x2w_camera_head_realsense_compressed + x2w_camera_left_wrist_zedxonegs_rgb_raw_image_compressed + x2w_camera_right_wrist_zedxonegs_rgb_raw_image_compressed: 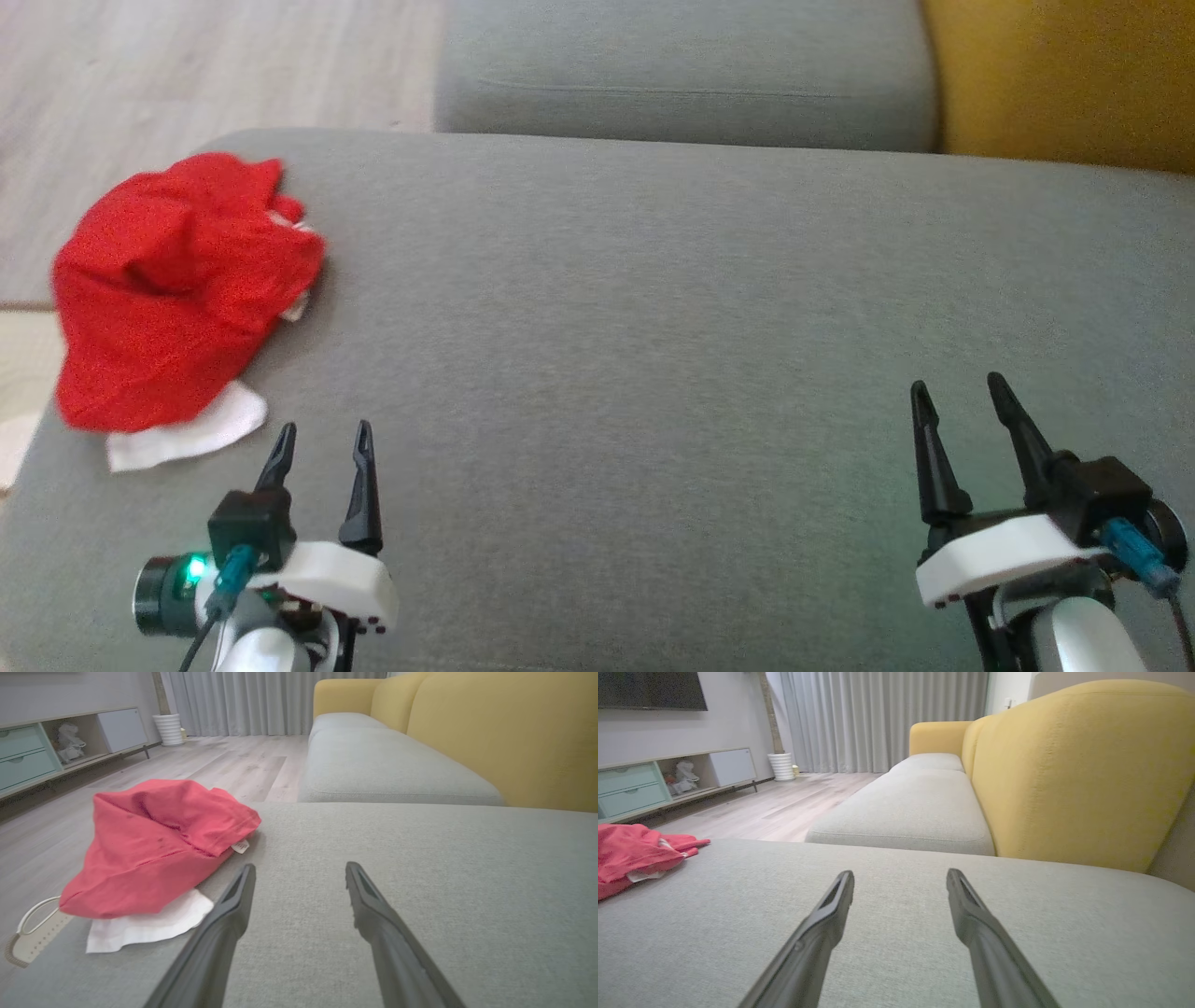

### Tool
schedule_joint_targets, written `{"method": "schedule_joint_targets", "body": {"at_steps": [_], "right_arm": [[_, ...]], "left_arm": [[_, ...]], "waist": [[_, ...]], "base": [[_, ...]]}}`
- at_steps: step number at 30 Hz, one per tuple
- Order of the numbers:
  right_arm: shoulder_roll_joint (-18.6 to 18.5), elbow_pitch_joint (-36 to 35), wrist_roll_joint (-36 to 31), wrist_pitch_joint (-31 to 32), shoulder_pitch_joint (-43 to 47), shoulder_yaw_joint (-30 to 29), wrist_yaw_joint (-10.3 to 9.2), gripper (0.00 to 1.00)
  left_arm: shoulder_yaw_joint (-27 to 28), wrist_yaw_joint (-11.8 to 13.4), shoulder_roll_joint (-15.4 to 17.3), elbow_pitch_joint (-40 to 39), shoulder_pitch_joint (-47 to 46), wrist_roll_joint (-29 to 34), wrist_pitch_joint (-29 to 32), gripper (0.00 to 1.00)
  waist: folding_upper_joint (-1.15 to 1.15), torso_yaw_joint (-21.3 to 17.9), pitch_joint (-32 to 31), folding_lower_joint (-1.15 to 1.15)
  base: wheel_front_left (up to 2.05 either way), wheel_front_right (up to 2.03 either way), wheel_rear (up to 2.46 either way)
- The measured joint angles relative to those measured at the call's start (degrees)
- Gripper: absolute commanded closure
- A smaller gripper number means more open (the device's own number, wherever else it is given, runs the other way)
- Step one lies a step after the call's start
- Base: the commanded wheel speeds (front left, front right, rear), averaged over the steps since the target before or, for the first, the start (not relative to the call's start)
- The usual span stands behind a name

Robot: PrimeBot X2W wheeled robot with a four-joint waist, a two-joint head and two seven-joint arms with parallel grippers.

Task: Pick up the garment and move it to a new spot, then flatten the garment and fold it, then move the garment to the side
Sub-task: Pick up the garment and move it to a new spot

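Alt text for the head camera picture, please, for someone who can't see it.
A crumpled red and white garment lies at the left edge of a grey sofa cushion. The left gripper and right gripper are open and empty at the lower corners.

A crumpled red garment [177, 289] lies at the left edge of a big grey cushion [653, 327]. A bit of white cloth [187, 434] sticks out under it. The left claw [326, 427] is near the white bit, wide apart and holding nothing. The right claw [958, 381] is far off on the other side, also wide apart.
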Motion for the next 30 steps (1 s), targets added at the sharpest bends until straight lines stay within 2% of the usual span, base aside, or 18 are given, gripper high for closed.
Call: {"method": "schedule_joint_targets", "body": {"at_steps": [16,21,30], "right_arm": [[0.07,-3.05,1.22,1.02,1.15,1.10,0.00,0.00],[0.08,-3.08,1.22,1.07,1.13,1.29,0.00,0.00],[0.08,-3.08,1.21,1.07,1.13,1.25,0.00,0.00]], "left_arm": [[1.70,-1.00,0.00,-0.75,-0.73,0.67,0.00,0.00],[1.83,-1.45,-0.05,-0.76,-0.74,1.20,0.00,0.00],[2.09,-1.76,-0.80,-0.77,-0.86,1.69,0.00,0.00]], "waist": [[0.00,14.49,0.26,0.00],[0.00,16.70,0.36,0.00],[0.00,17.81,0.45,0.00]], "base": [[0.00,0.00,0.00],[0.00,0.00,0.00],[0.00,0.00,0.00]]}}
